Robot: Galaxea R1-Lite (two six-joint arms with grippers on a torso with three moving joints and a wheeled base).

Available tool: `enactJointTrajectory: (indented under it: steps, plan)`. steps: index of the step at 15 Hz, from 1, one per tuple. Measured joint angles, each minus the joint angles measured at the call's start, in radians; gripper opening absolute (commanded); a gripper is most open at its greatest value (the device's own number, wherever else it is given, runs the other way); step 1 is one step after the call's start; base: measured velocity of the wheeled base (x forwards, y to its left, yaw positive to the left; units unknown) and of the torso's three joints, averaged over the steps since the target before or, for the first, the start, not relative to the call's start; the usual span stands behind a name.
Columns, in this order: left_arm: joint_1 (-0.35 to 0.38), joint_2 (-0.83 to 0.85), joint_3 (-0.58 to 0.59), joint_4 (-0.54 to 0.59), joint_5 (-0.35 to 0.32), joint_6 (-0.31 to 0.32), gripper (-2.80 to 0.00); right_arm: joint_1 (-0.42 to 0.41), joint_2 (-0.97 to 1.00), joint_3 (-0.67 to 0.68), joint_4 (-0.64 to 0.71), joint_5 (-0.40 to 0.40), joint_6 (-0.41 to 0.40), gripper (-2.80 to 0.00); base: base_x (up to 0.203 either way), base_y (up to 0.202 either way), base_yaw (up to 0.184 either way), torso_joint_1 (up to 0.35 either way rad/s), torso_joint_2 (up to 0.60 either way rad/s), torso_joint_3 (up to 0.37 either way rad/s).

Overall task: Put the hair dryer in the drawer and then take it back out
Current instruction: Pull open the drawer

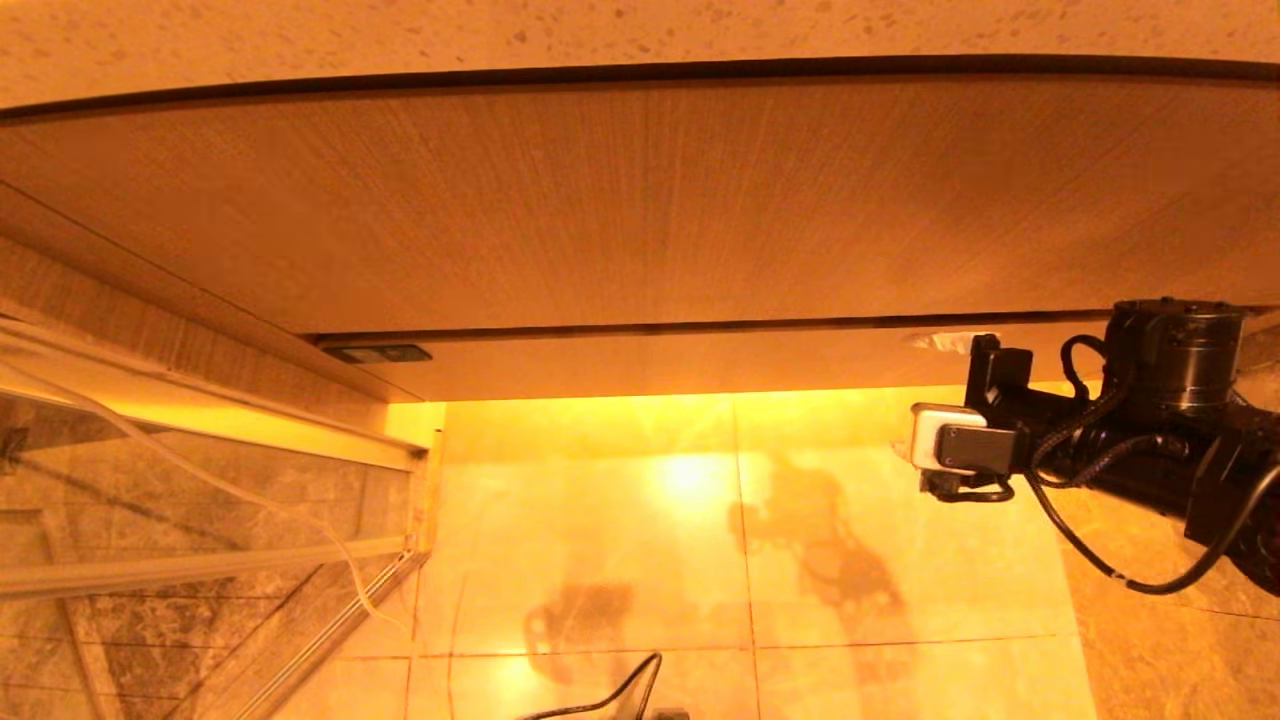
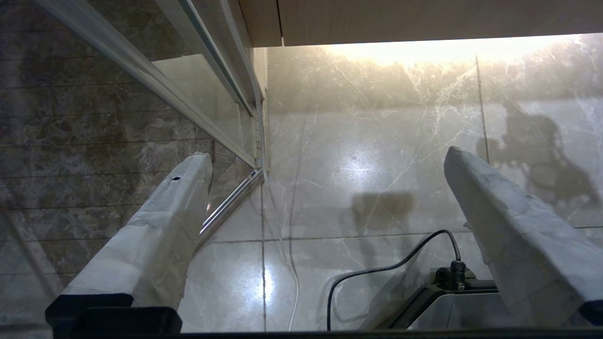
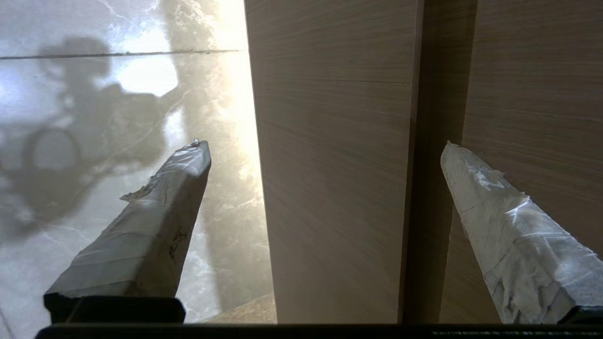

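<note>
Polished marble floor tiles [image 1: 600,560] fill the lower scene, lit w/ a warm glow from under a wood-grain cabinet; speckled countertop [image 1: 400,35] runs along the top edge. Drawer [image 1: 620,200] appears as a wide wood-grain front, shut, w/ a narrower wood panel [image 1: 650,362] below it across a dark gap. Glass partition w/ metal frame [image 1: 200,440] stands at the robot's left. Right gripper [image 3: 325,155] is raised at the right end of the cabinet, fingers [image 3: 165,207] spread wide apart, nothing between them, tips near the wood fronts & the gap. Left gripper [image 2: 325,160] hangs over the floor, jaws apart, empty. Hair dryer: not visible in any view.
</note>
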Motion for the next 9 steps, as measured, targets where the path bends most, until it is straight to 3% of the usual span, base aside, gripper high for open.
enactJointTrajectory:
  steps: [9]
  plan:
    - [0.0,0.0,0.0,0.0,0.0,0.0,0.0,0.003,0.089,-0.019,-0.134,-0.01,-0.009,0.0,0.0,0.0,0.0,0.0,0.0,0.0]
